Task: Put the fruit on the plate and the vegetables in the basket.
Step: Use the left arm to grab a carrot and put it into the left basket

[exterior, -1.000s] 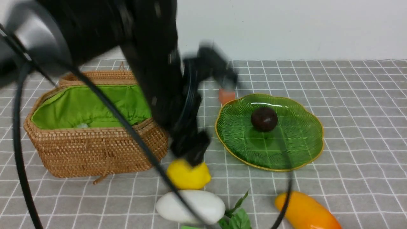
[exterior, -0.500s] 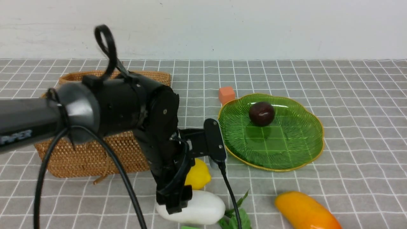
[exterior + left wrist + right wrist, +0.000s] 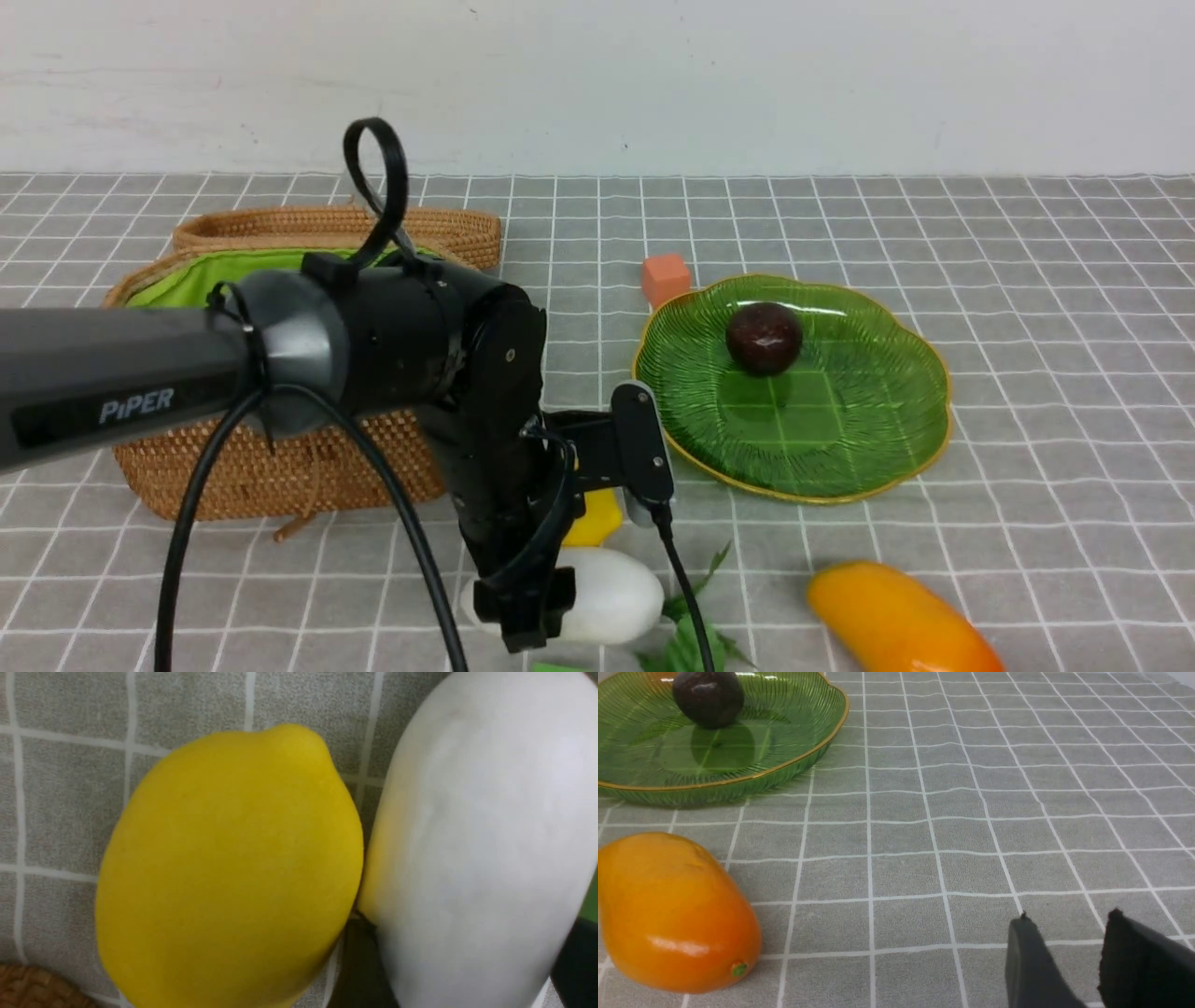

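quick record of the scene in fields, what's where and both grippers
plate: wide green ribbed glass dish holds small dark round fruit
on grey checked cloth: yellow lemon against white oblong radish; orange-yellow mango apart
basket: tan woven rattan basket, green lining, contents hidden
left gripper: fingers flank radish, grip unclear
right gripper: open, empty

A yellow lemon (image 3: 229, 872) touches a white radish (image 3: 476, 858) on grey checked cloth (image 3: 60, 788).
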Robot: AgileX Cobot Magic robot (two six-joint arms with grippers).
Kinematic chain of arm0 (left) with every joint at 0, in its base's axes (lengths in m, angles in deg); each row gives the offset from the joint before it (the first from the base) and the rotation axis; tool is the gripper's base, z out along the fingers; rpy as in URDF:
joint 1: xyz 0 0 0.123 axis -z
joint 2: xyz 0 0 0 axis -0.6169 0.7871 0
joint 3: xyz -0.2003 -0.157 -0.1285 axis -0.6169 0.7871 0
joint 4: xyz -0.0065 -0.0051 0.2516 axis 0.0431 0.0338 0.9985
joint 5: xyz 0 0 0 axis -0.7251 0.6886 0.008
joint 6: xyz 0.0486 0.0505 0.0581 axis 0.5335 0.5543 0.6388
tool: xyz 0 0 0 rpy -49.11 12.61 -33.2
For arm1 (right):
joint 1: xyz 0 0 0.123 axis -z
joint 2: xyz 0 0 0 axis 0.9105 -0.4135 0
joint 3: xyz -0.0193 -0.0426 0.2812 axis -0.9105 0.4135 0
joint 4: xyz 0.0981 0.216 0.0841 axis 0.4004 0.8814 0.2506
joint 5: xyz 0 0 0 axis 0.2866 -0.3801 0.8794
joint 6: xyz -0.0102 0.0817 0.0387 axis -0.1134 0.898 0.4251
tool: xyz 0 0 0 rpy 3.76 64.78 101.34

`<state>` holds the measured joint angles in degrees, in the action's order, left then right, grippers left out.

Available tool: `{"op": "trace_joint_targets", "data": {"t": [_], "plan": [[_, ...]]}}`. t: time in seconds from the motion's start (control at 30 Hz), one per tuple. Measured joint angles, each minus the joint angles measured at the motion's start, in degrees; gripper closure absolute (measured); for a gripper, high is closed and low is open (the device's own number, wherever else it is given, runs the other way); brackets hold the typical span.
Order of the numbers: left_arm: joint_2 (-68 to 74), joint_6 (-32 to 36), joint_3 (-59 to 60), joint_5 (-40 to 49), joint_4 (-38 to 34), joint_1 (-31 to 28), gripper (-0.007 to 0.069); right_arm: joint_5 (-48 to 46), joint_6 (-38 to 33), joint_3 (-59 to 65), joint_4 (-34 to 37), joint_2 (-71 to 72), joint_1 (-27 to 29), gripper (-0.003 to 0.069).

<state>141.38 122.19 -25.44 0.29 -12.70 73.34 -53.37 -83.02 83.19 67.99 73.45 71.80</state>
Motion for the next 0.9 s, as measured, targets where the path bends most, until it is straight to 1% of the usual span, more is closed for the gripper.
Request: {"op": "trace_joint_targets", "data": {"t": [0.13, 0.17, 0.2, 0.23, 0.27, 0.3, 0.33, 0.37, 0.4, 0.5, 0.63, 0.7, 0.8, 0.9], "plan": [[-0.29, 0.0, 0.0, 0.0, 0.0, 0.0, 0.0146, 0.0, 0.0, 0.0, 0.0, 0.0, 0.0, 0.0418], [-0.45, 0.0, 0.0, 0.04, 0.0, 0.0, 0.0151, 0.0, 0.0, 0.0, 0.0, 0.0, 0.0, 0.0418], [-0.82, -0.15, -0.15, 0.28, 0.0, 0.0, 0.0171, 0.0, 0.0, 0.0, 0.0, 0.0, 0.0, 0.0418], [-1.73, -0.65, -0.58, 0.8, 0.0, 0.0, 0.0245, 0.0, 0.0, 0.0, 0.0, 0.0, 0.0, 0.0418], [-2.67, -1.15, -1.12, 1.61, 0.14, 0.0, 0.0345, 0.0, 0.0, 0.0, 0.0, 0.0, 0.0, 0.0418], [-3.83, -1.67, -1.76, 2.47, 0.51, 0.0, 0.0462, 0.0, 0.0, 0.0, 0.0, 0.0, 0.0, 0.0418], [-5.48, -2.4, -2.7, 3.5, 1.17, 0.0, 0.0546, 0.0, 0.0, 0.0, 0.0, 0.0, 0.0, 0.0418], [-5.77, -2.71, -2.86, 3.65, 1.47, 0.0, 0.0571, 0.0, 0.0, 0.0, 0.0, 0.0, 0.0, 0.0418], [-8.34, -4.12, -4.31, 4.79, 2.85, 0.0, 0.063, 0.0, 0.0, 0.0, 0.0, 0.0, 0.0, 0.0418], [-13.17, -7.18, -6.67, 6.1, 6.26, 0.0, 0.0638, 0.0, 0.0, 0.0, 0.0, 0.0, 0.0, 0.0418], [-21.22, -11.75, -8.12, 7.02, 14.17, -0.93, 0.0638, 0.0, 0.0, 0.0, 0.0, 0.0, 0.0, 0.0418], [-23.31, -12.58, -8.31, 7.37, 15.14, -2.14, 0.0638, 0.0, 0.0, 0.0, 0.0, 0.0, 0.0, 0.0418], [-25.96, -13.4, -8.31, 8.08, 12.96, -6.94, 0.0638, 0.0, 0.0, 0.0, 0.0, 0.0, 0.0, 0.0418], [-25.94, -12.43, -7.54, 7.77, 5.89, -8.83, 0.0634, 0.0, 0.0, 0.0, 0.0, 0.0, 0.0, 0.0418]]}}
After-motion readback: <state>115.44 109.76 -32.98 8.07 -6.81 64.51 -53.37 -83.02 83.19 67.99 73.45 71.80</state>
